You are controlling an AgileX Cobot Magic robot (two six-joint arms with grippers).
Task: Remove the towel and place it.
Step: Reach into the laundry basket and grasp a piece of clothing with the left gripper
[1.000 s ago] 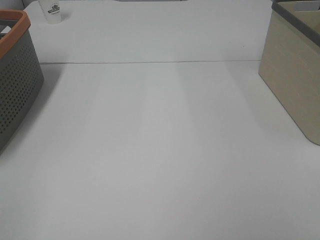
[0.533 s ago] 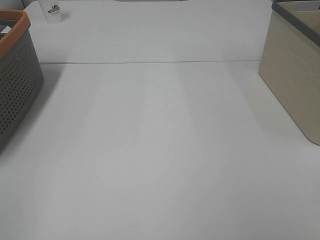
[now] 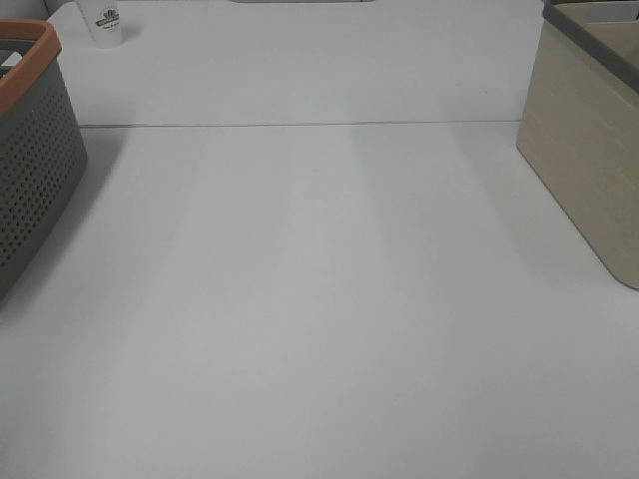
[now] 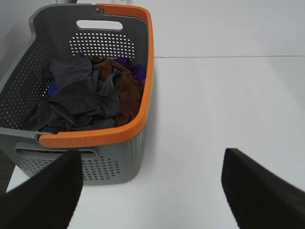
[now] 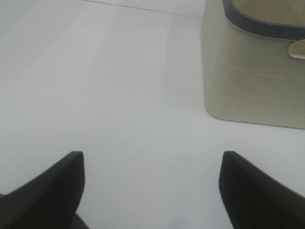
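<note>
Towel [image 4: 78,98] in basket [image 4: 95,135], left tool [image 4: 151,191] spread wide, empty, right tool [image 5: 150,191] likewise

Lab-style white table [image 3: 319,299] with laundry basket [image 4: 119,162], beige bin [image 5: 248,81]

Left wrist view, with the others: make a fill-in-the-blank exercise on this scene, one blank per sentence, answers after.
The grey perforated plastic basket has a rim coloured ____. The dark charcoal-grey terry towel lies crumpled inside the ____. The left gripper holds its jaws ____, gripping nothing. The beige rectangular bin with a dark grey rim appears in the ____ wrist view.
Missing words: orange; basket; open; right.
</note>
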